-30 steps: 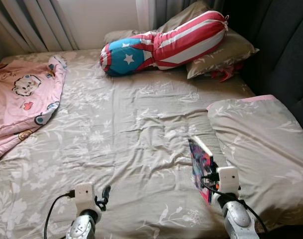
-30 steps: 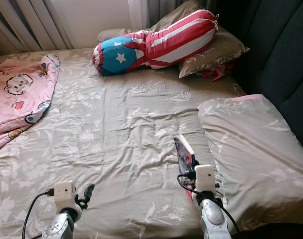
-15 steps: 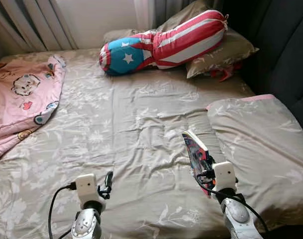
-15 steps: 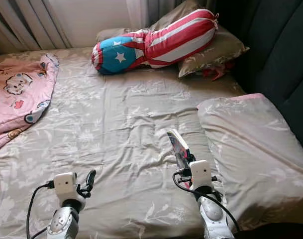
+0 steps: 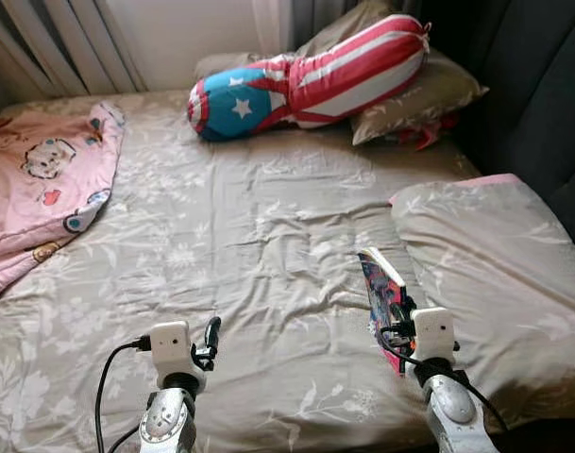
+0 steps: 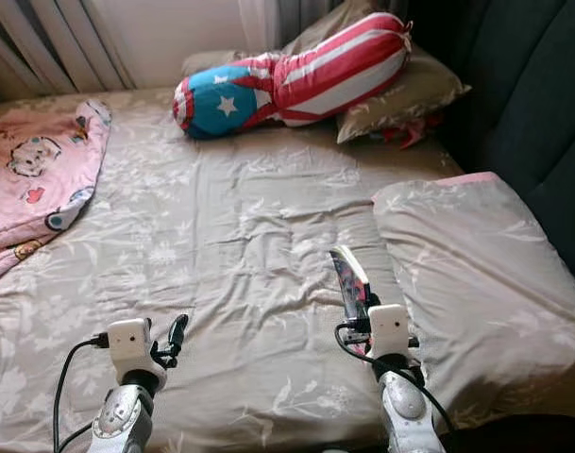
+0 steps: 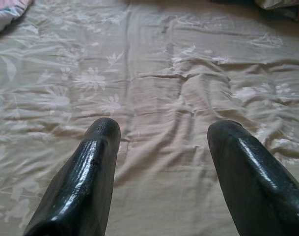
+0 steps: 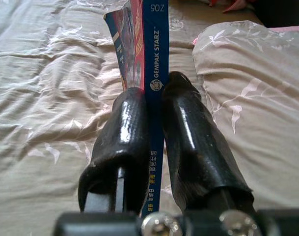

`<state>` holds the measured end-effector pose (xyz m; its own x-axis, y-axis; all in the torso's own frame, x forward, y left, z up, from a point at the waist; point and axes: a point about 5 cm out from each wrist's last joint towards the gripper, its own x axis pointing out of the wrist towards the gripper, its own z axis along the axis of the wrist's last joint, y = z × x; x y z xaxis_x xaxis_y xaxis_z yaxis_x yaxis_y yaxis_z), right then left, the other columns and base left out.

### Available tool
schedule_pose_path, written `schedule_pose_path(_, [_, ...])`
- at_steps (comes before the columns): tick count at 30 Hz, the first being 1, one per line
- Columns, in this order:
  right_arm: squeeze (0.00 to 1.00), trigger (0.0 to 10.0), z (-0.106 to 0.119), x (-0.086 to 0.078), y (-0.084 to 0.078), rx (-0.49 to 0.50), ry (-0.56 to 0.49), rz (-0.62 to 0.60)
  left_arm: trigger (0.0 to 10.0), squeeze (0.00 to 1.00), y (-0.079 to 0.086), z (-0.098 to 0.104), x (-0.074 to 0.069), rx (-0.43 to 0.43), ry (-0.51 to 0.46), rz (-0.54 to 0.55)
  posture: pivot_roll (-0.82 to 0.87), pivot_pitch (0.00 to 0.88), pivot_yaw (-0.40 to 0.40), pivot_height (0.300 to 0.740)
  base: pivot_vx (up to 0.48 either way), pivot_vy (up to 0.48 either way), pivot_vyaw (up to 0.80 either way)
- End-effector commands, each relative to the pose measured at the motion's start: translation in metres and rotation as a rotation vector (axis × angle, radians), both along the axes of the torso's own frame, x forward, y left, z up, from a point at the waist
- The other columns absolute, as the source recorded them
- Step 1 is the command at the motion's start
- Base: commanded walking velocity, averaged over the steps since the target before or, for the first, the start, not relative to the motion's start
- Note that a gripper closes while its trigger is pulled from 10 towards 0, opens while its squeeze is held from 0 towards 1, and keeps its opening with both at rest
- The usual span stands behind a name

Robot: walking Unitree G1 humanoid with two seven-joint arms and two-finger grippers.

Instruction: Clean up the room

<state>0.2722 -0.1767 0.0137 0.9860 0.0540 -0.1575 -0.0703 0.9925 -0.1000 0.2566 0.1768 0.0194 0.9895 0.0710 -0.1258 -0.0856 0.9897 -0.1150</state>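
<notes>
A thin book [image 5: 381, 297] with a blue spine and colourful cover stands on edge above the bed, and my right gripper [image 8: 155, 105] is shut on it, holding it beside the near grey pillow [image 5: 485, 274]. In the right wrist view the book's spine [image 8: 155, 49] runs up between both black fingers [image 8: 188, 142]. My left gripper [image 7: 161, 132] is open over the floral bedsheet [image 5: 230, 245], with nothing between its fingers [image 7: 88, 172]. From the head, the left gripper [image 5: 210, 335] sits low at the bed's near edge.
A red, white and blue bolster [image 5: 311, 75] lies on pillows [image 5: 419, 94] at the bed's far end. A pink cartoon blanket [image 5: 37, 189] is bunched at the left. Curtains [image 5: 60, 42] hang behind; a dark headboard [image 5: 542, 94] stands on the right.
My right gripper with the book has stayed about where it was. The left gripper has crept a little further forward over the sheet. The camera has shifted slightly.
</notes>
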Motion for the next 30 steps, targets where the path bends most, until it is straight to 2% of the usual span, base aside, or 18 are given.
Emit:
schedule_pose_path(1, [0.0, 10.0, 0.0029, 0.0031, 0.0006, 0.01, -0.004, -0.02, 10.0, 0.0, 0.0024, -0.0033, -0.0047, 0.017, 0.027, 0.002, -0.21, 0.105, 0.018, 0.695, 0.0, 0.0, 0.0])
schedule_pose_path(5, [0.0, 10.0, 0.0041, 0.0032, 0.0013, 0.007, -0.018, -0.016, 10.0, 0.0, 0.0022, -0.0029, -0.0048, 0.018, 0.031, -0.002, -0.22, 0.103, 0.02, 0.665, 0.0, 0.0, 0.0])
schedule_pose_path(18, [0.0, 10.0, 0.0053, 0.0031, 0.0027, 0.019, -0.031, -0.029, 10.0, 0.0, 0.0, -0.002, -0.003, 0.024, 0.038, -0.021, -0.21, 0.102, 0.023, 0.665, 0.0, 0.0, 0.0])
schedule_pose_path(23, [0.0, 10.0, 0.002, 0.004, 0.0052, 0.034, 0.005, -0.029, 10.0, 0.0, 0.0022, -0.0021, -0.0021, 0.028, 0.042, -0.018, -0.21, 0.11, 0.021, 0.655, 0.0, 0.0, 0.0])
schedule_pose_path(25, [0.0, 10.0, 0.0061, 0.004, 0.006, 0.032, -0.038, -0.02, 10.0, 0.0, 0.0028, -0.0021, -0.0016, 0.028, 0.043, -0.016, -0.21, 0.113, 0.02, 0.645, 0.0, 0.0, 0.0])
schedule_pose_path(30, [0.0, 10.0, 0.0058, 0.0043, 0.0056, 0.029, -0.034, -0.023, 10.0, 0.0, 0.0028, -0.0023, -0.0011, 0.026, 0.045, -0.014, -0.2, 0.12, 0.018, 0.645, 0.0, 0.0, 0.0])
